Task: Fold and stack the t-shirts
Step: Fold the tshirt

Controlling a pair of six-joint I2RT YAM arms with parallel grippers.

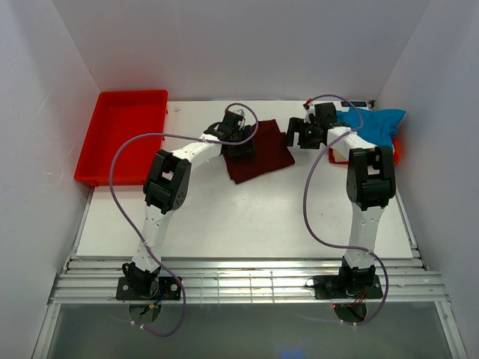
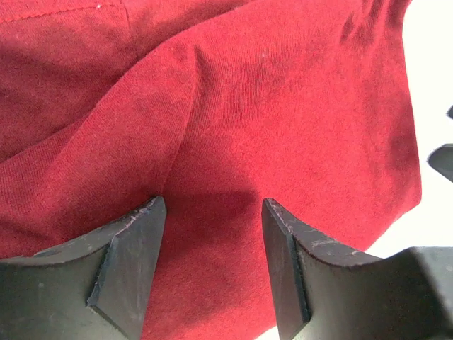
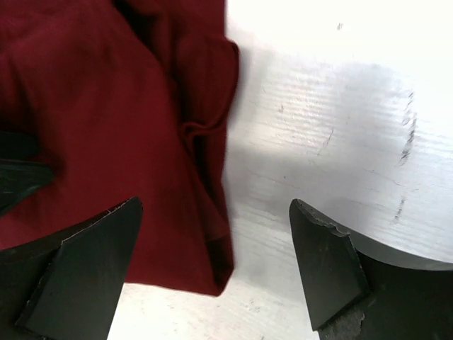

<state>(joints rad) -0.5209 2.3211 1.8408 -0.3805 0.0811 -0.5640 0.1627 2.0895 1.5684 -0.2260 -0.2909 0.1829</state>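
Observation:
A dark maroon t-shirt (image 1: 262,155) lies folded into a rough square at the back middle of the white table (image 1: 247,217). My left gripper (image 1: 238,139) hovers over its left part, open; in the left wrist view maroon cloth (image 2: 269,106) fills the frame under the spread fingers (image 2: 134,255), nothing pinched. My right gripper (image 1: 299,134) stands open at the shirt's right edge, its jaws wide across the folded hem (image 3: 212,177) and bare table. A bright blue t-shirt (image 1: 374,123) lies bunched at the back right.
A red tray (image 1: 123,134) stands at the back left. Another red tray (image 1: 397,152) shows under the blue shirt at the right wall. White walls close in the back and both sides. Purple cables loop from each arm.

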